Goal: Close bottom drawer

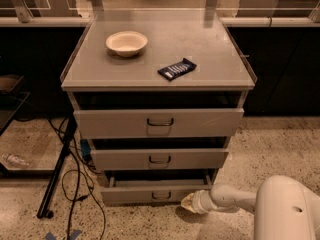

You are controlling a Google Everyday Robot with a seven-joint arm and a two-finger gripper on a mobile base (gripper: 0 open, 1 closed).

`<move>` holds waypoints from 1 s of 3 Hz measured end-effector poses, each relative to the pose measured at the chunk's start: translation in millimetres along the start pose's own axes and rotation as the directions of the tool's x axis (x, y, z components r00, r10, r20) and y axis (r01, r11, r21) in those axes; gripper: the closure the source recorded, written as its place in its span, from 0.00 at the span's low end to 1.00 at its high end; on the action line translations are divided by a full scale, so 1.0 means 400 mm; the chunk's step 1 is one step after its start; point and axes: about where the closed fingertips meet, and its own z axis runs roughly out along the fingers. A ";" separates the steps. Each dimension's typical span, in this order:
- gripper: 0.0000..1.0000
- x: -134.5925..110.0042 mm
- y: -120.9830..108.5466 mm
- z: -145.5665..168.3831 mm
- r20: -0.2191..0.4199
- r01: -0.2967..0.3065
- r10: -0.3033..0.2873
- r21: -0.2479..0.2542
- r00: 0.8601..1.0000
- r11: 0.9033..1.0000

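The bottom drawer [150,193] is the lowest and narrowest grey front of the cabinet, with a small dark wire handle [161,195]. It stands partly open, with a thin strip of its inside showing. My gripper [187,203] is at the end of the white arm [235,199], low near the floor. It rests against the right end of the bottom drawer's front.
The middle drawer [159,159] and top drawer [159,122] stand slightly out. On the cabinet top [125,66] sit a cream bowl [126,43] and a dark snack bar [176,69]. Black cables and a stand leg [57,169] lie on the floor at the left.
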 end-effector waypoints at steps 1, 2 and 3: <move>0.51 0.000 0.000 0.000 0.000 0.000 0.000 0.000 1.000 1.000; 0.27 -0.011 -0.022 0.014 -0.008 0.037 -0.037 0.000 0.999 0.999; 0.00 -0.029 -0.051 0.058 -0.021 0.085 -0.085 -0.017 0.996 0.996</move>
